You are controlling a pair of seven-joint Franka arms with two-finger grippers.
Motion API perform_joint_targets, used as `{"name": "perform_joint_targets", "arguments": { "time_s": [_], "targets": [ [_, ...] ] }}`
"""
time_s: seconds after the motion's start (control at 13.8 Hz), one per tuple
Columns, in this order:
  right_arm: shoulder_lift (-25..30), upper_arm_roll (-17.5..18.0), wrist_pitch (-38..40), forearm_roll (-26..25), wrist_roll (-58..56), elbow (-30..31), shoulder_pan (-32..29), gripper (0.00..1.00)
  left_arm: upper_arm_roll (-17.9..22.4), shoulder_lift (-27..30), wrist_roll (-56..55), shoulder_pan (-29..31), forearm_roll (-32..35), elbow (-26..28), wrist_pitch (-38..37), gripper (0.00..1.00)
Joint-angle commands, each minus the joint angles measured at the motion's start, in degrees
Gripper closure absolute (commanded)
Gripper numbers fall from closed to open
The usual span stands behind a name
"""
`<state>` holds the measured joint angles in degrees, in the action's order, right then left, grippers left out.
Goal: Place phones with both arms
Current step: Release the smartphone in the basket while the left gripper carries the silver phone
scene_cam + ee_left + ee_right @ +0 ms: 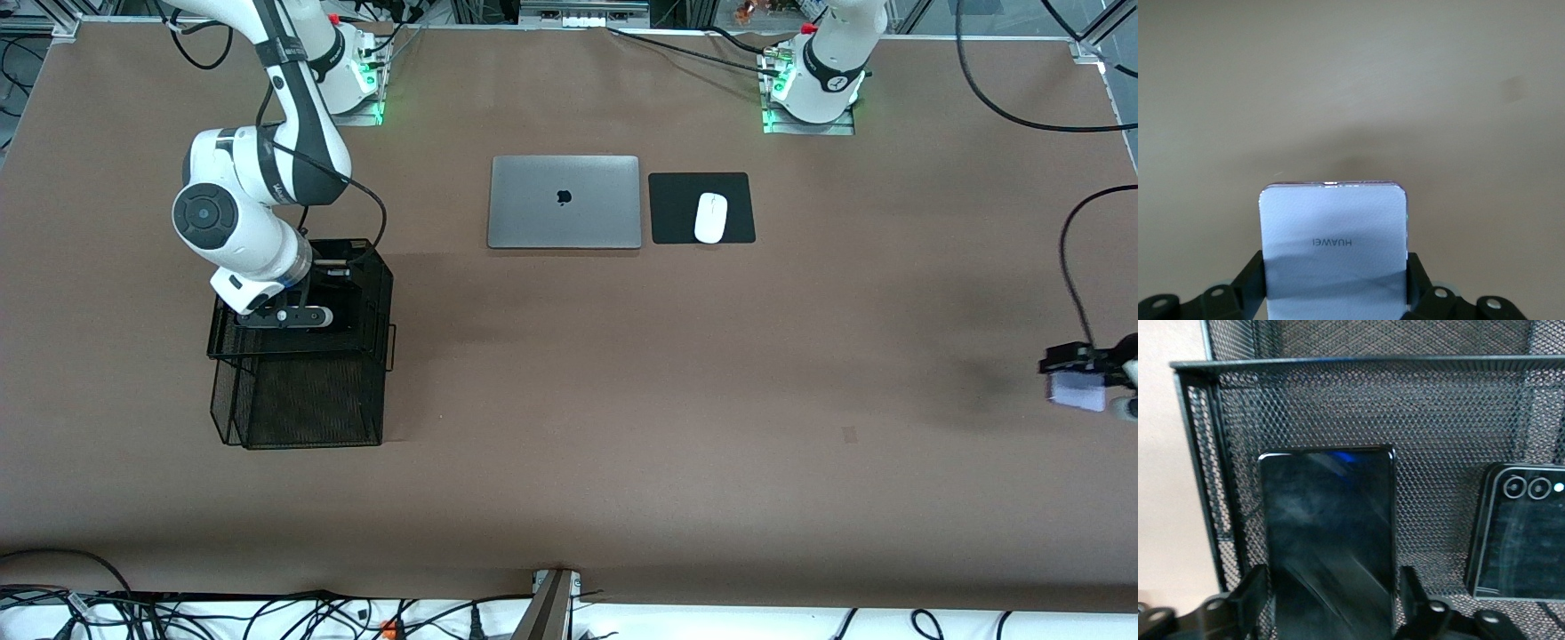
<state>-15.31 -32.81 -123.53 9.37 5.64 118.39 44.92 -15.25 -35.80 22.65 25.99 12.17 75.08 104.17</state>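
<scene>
My right gripper (293, 327) reaches down into a black mesh basket (307, 413) at the right arm's end of the table. In the right wrist view its fingers (1257, 590) stand on either side of the long black slab phone (1328, 533), with a thin gap on one side. The black flip phone (1523, 537) stands beside it against the mesh wall (1338, 393). My left gripper (1077, 380) is over the bare table top at the left arm's end, shut on the pale lilac-white flip phone (1076, 391). That phone (1335, 227) sits between its fingers (1248, 283).
A closed silver laptop (564, 203) lies at mid-table toward the arm bases. Beside it a white mouse (710, 218) rests on a black pad (676, 209). Black cables (1071, 267) loop above the table top near my left gripper.
</scene>
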Motion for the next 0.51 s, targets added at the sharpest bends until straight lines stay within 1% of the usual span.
{"name": "perform_joint_targets", "arguments": {
  "time_s": [0.0, 0.15, 0.29, 0.44],
  "targets": [
    [1.1, -0.6, 3.8, 1.5, -0.9, -3.5, -0.1, 0.0, 0.9, 2.7, -8.4, -9.3, 0.0, -0.4, -5.0, 0.63],
    [1.1, -1.3, 10.6, 1.5, -0.9, -8.8, -0.4, 0.0, 1.0, 2.7, -15.4, -16.6, -0.3, -0.3, -7.5, 0.63],
    [1.2, -3.0, 17.4, 1.5, -1.1, -14.7, -0.4, 0.0, 0.7, 2.5, -18.1, -22.9, -0.6, 0.5, -7.8, 0.64],
    [1.2, -4.2, 24.8, 1.4, -0.5, -21.0, -0.4, 0.0, 0.7, 1.9, -25.1, -29.9, -4.8, 2.0, -7.8, 0.64]
  ]
}}
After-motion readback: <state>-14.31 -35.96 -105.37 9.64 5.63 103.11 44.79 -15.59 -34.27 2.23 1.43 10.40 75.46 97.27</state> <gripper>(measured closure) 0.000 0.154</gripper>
